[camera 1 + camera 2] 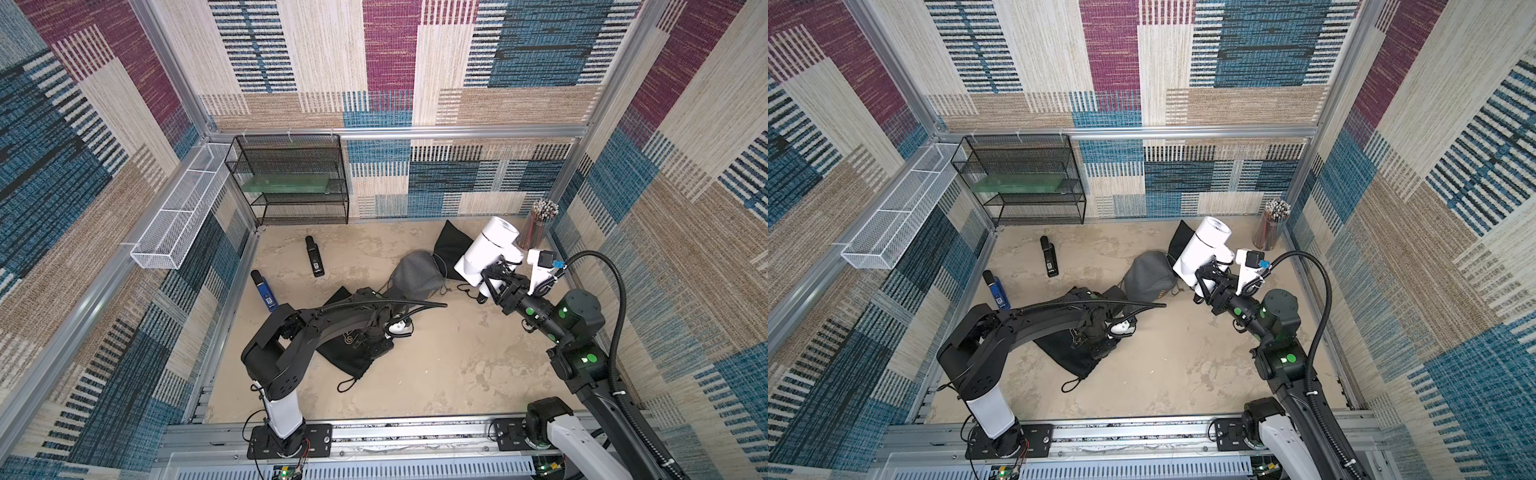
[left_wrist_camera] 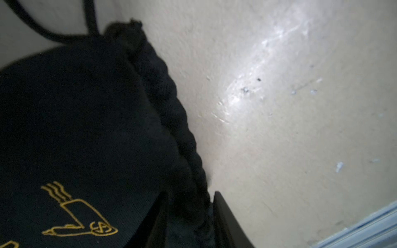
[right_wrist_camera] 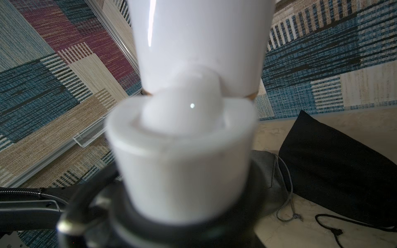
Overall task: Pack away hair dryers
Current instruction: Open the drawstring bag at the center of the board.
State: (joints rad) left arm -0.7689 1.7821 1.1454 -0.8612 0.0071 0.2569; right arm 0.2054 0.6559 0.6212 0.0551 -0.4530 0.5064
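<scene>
Above the floor [image 1: 436,365], right pincer [image 1: 496,276] clamps glossy white hair dryer [image 1: 486,245]; left pincer [image 2: 190,193] unclear.

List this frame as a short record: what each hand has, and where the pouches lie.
right hand: shut on the handle of the white hair dryer, held above the table
left hand: low at the printed black pouch, gathered rim between the fingers; grip unclear
grey pouch: rounded, mid-table
second black pouch: far side, behind the dryer
other dryers: none visible
</scene>
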